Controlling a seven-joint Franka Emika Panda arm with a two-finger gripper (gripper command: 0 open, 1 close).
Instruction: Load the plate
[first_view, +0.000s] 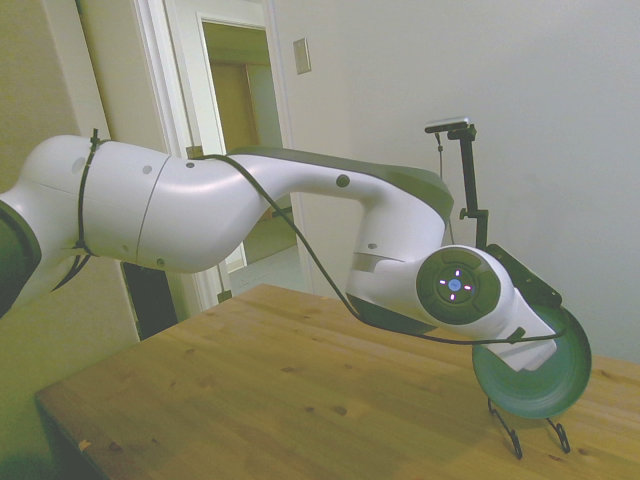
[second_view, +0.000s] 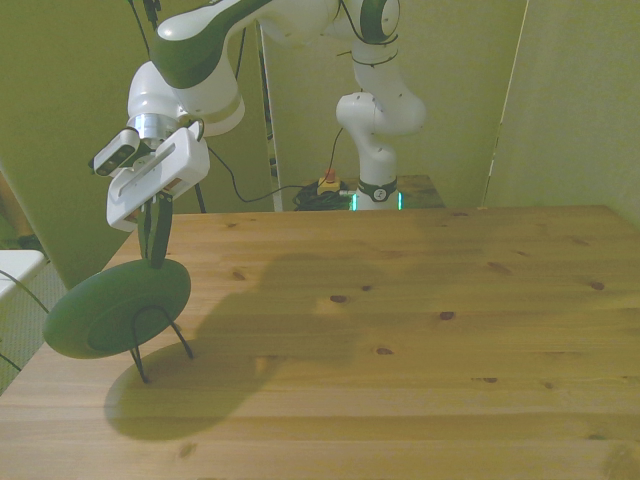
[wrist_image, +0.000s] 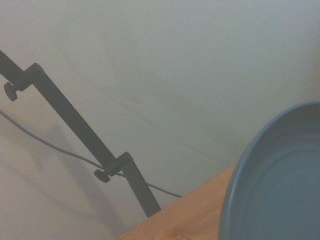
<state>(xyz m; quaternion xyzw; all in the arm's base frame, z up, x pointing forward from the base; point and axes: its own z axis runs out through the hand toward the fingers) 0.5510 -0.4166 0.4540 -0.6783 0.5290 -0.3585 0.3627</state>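
- Currently my gripper (second_view: 155, 250) clamps the plate (second_view: 115, 310) by its rim, plate hanging below.
- Loading step: plate meets wire rack (second_view: 160, 340) beneath.
- Next: seat it, then release.

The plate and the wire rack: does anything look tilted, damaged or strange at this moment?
Nothing stands out. The plate is on edge, held at its upper rim by the gripper, low at the wire rack on the table. It looks whole; whether it sits in the rack is unclear.
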